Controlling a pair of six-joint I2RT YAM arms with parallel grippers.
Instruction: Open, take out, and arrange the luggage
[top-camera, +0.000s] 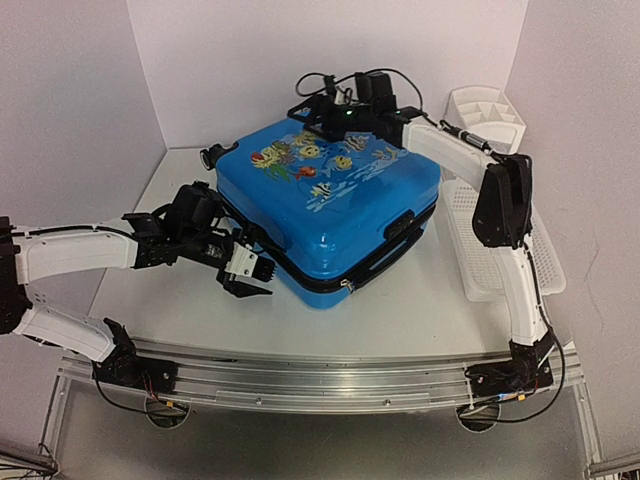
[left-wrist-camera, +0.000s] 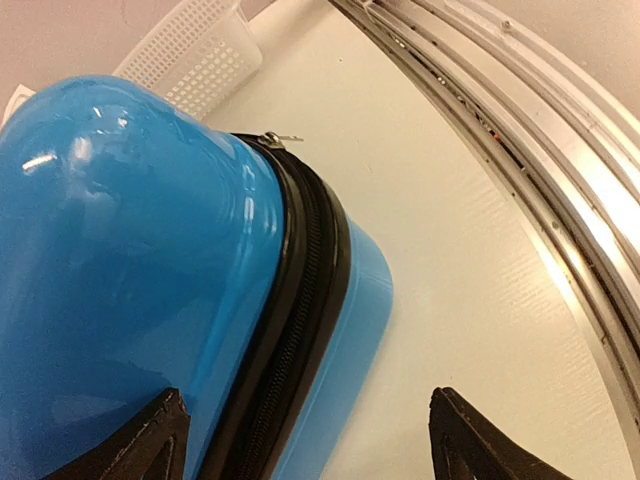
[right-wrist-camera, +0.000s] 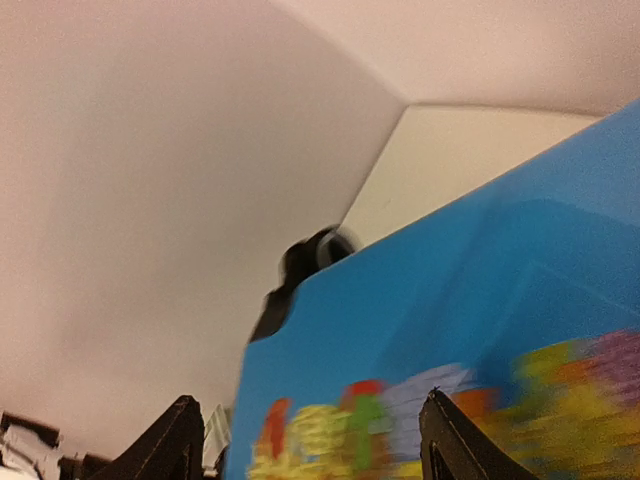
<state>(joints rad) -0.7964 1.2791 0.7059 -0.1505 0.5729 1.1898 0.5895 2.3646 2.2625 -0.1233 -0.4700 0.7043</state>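
The luggage (top-camera: 330, 205), a bright blue hard-shell suitcase with a fish print, lies flat and closed on the table. Its black zipper band (left-wrist-camera: 290, 340) runs round the near side, with a metal zipper pull (left-wrist-camera: 272, 139) at the corner. My left gripper (top-camera: 250, 270) is open at the suitcase's near left corner; in the left wrist view (left-wrist-camera: 305, 440) its fingers straddle the zipper band. My right gripper (top-camera: 325, 110) is open and hovers over the suitcase's far edge; in its wrist view (right-wrist-camera: 310, 440) the printed lid (right-wrist-camera: 470, 330) and a black wheel (right-wrist-camera: 315, 255) show, blurred.
A white mesh basket (top-camera: 500, 250) lies right of the suitcase, and a white drawer organizer (top-camera: 487, 115) stands at the back right. A metal rail (top-camera: 320, 380) runs along the table's near edge. White walls close in the left, back and right.
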